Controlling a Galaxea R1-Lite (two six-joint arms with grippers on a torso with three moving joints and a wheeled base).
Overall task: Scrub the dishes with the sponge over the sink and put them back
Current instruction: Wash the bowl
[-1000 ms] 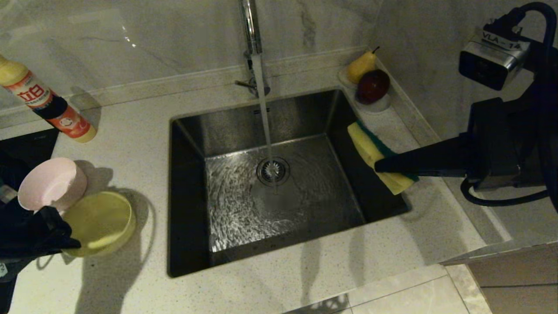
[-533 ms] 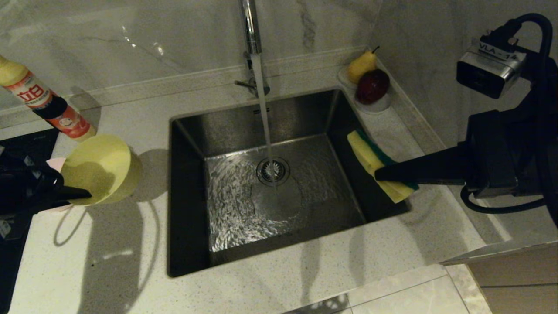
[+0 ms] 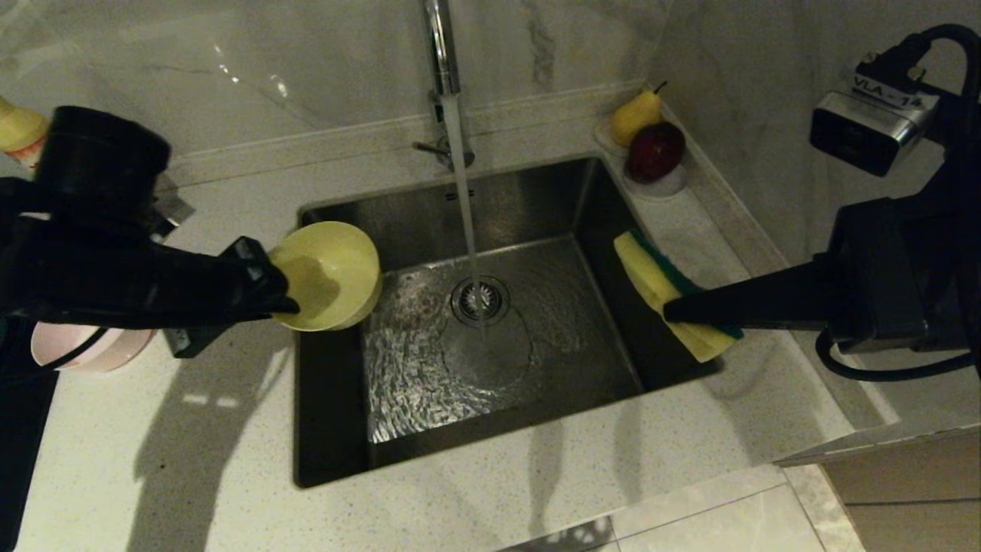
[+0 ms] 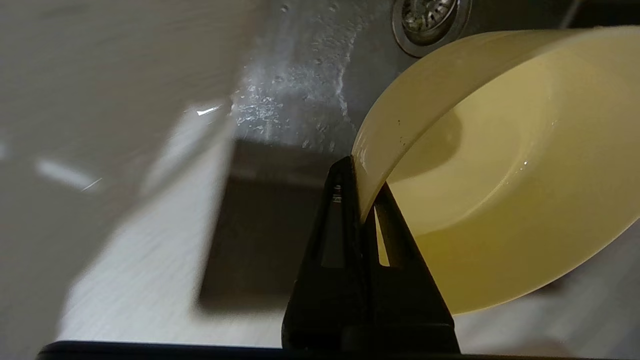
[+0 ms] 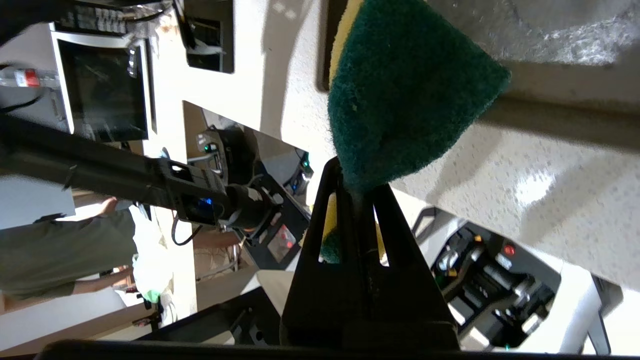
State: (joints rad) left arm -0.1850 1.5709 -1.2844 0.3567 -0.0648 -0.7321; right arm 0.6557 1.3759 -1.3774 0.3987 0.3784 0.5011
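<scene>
Water runs from the chrome faucet (image 3: pixel 441 46) into the square steel sink (image 3: pixel 490 230). Yellow pear (image 3: pixel 634 115) and dark red apple (image 3: pixel 656 150) sit at the back right corner. Left gripper (image 3: pixel 285 295) is clamped on the rim of the round yellow plastic bowl (image 3: pixel 331 274), held tilted over the sink's left edge with its mouth facing the camera. Right gripper (image 3: pixel 668 308) pinches the yellow-and-green rectangular sponge (image 3: pixel 659 284) over the right edge, long axis running front to back. Pale pink bowl (image 3: pixel 84 349) rests on the counter, left.

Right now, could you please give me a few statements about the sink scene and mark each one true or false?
1. The left tool pinches the yellow bowl by its rim. True.
2. The right tool is empty. False: it is shut on the sponge.
3. Water runs from the faucet into the sink. True.
4. The pink bowl is over the basin. False: it sits on the counter at the left.
</scene>
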